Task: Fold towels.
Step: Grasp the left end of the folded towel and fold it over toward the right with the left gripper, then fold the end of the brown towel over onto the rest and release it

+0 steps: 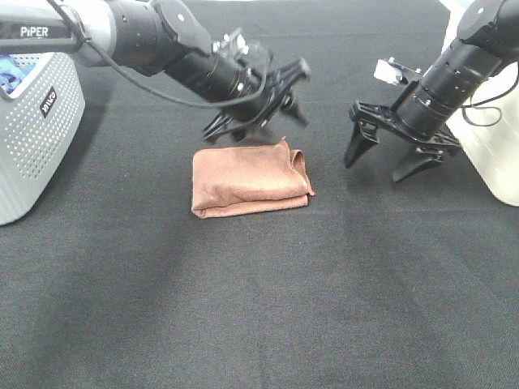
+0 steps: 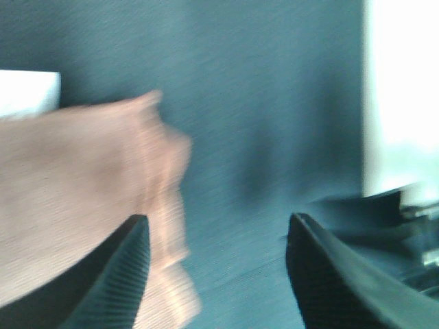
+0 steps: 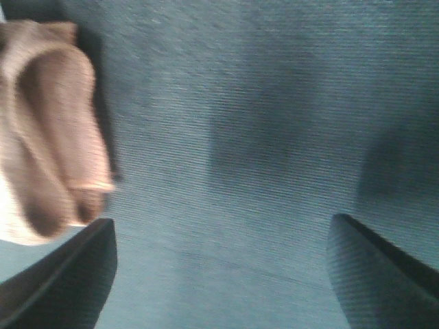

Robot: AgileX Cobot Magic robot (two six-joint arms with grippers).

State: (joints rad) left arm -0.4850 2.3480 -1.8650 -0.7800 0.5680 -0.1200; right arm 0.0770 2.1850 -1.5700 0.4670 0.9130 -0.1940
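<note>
A brown towel [image 1: 247,180] lies folded into a small rectangle on the black table cloth [image 1: 259,308]. My left gripper [image 1: 258,109] hovers just behind the towel's far edge, open and empty. My right gripper [image 1: 388,162] is to the right of the towel, apart from it, open and empty. In the left wrist view the towel [image 2: 75,192] lies beside the open fingers [image 2: 123,274]. In the right wrist view the towel's folded end [image 3: 48,144] shows at one side, with the fingers [image 3: 68,281] wide apart over bare cloth.
A white perforated box [image 1: 36,134] stands at the left edge of the table. A white container [image 1: 495,154] stands at the right edge, close behind my right arm.
</note>
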